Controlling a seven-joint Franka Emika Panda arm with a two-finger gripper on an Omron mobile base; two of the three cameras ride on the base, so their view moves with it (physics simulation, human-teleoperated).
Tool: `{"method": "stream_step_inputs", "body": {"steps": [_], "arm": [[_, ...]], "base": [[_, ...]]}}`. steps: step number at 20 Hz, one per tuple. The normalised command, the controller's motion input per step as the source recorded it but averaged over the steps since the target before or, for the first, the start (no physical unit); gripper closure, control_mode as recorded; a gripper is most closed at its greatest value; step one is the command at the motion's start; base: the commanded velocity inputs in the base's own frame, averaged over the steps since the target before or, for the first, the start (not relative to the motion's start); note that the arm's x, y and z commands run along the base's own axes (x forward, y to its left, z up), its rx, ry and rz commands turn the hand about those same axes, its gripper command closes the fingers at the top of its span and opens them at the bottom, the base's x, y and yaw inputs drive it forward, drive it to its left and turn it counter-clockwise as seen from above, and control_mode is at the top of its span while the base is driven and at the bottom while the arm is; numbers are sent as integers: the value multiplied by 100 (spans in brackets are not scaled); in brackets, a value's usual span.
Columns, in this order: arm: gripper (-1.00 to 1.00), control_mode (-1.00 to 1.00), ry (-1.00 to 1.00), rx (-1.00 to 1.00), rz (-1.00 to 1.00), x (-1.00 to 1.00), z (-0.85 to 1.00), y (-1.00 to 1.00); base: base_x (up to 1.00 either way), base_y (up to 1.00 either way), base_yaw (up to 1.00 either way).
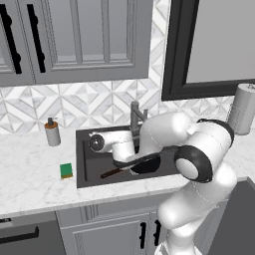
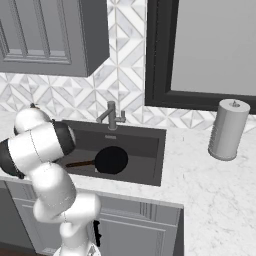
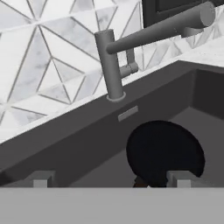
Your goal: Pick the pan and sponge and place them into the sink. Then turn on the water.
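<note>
Pan first: the round flat black frying pan with its long thin dark brown handle lies on the floor of the large rectangular dark grey recessed sink, handle pointing toward the sink's left side in the right base view. In the hand view the pan sits just beyond the end effector, whose two small light grey fingertips stand wide apart with nothing between them. The white arm reaches over the sink in the left base view, hiding part of the pan.

The small rectangular green sponge rests on the white marble desk, just left of the sink's rim and apart from it. A grey soap dispenser with an orange top stands farther back on the desk, near the tiled wall. The grey metal faucet rises behind the sink, its spout reaching over the basin. A grey paper towel roll stands upright on the desk, right of the sink.
</note>
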Motion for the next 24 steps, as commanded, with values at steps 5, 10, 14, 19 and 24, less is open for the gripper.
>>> {"method": "stream_step_inputs", "body": {"steps": [5, 10, 14, 19, 24], "arm": [[-100, -100, 3, 7, 1, -100, 69, 28], [-100, -100, 5, 20, 0, -96, 52, 28], [-100, -100, 0, 12, 16, -60, 52, 43], [-100, -100, 19, 1, 43, -26, 21, 48], [-100, -100, 32, 0, 46, -11, 2, 56]], "base": [[0, 0, 0], [0, 0, 0], [0, 0, 0], [0, 0, 0], [0, 0, 0]]}}
